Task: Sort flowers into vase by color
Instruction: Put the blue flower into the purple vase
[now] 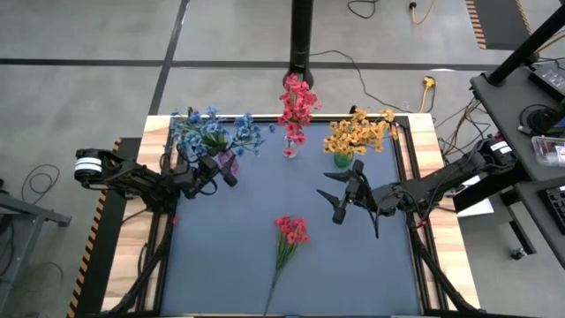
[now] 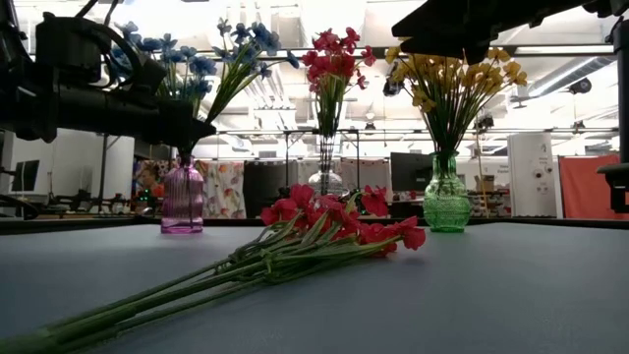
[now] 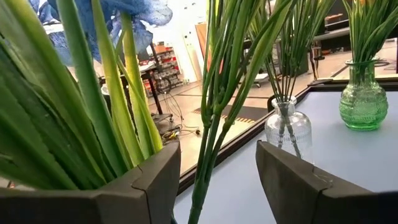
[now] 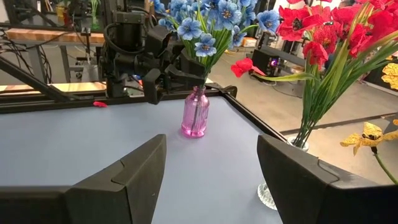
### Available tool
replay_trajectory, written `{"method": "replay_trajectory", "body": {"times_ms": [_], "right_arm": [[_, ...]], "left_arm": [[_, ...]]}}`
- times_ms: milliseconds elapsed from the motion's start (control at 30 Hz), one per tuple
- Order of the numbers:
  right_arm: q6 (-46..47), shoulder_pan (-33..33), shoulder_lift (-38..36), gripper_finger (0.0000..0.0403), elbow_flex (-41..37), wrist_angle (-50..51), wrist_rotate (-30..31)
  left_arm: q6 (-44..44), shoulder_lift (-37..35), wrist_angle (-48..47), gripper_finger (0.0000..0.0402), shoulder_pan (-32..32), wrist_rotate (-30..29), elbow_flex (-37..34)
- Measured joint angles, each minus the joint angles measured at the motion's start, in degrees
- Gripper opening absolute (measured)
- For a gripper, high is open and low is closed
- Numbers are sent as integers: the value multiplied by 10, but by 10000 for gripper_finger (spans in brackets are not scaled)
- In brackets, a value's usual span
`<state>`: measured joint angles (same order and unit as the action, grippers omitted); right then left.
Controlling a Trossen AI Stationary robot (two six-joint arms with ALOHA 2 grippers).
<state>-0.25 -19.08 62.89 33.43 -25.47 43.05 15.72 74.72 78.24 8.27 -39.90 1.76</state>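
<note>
A bunch of red flowers (image 1: 290, 231) lies flat on the blue mat, stems toward the near edge. Blue flowers (image 1: 212, 131) stand in a pink vase (image 4: 194, 112), red ones (image 1: 296, 104) in a clear vase (image 1: 290, 152), yellow-orange ones (image 1: 357, 132) in a green vase (image 1: 342, 160). My left gripper (image 1: 221, 172) is open at the pink vase, with the blue flowers' green stems (image 3: 208, 155) between its fingers. My right gripper (image 1: 337, 196) hovers open over the mat near the green vase, holding nothing. My left gripper stands level around the blue flowers' stems just above the pink vase's neck (image 2: 185, 157), coming from the table's left. Leaves (image 3: 118, 143) lie close against one finger (image 3: 152, 183). Whether finger and stems touch I cannot tell. The stems stay upright in the vase.
The three vases stand in a row along the mat's far edge. The mat (image 1: 229, 256) is bare around the lying red bunch. A raised black frame (image 1: 154, 150) borders the mat. A black post (image 1: 302, 40) rises behind the clear vase.
</note>
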Motion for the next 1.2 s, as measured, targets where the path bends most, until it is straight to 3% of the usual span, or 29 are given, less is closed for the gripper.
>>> {"method": "replay_trajectory", "body": {"times_ms": [567, 900, 1200], "right_arm": [[-6, 0, 0, 244, 0, 0, 0], [-8, 0, 0, 244, 0, 1, 0], [-8, 0, 0, 244, 0, 1, 0]], "left_arm": [[-58, 0, -47, 192, -14, -3, 0], [-84, -1, -77, 192, -47, -60, 0], [-88, -18, -70, 192, -52, -62, 1]]}}
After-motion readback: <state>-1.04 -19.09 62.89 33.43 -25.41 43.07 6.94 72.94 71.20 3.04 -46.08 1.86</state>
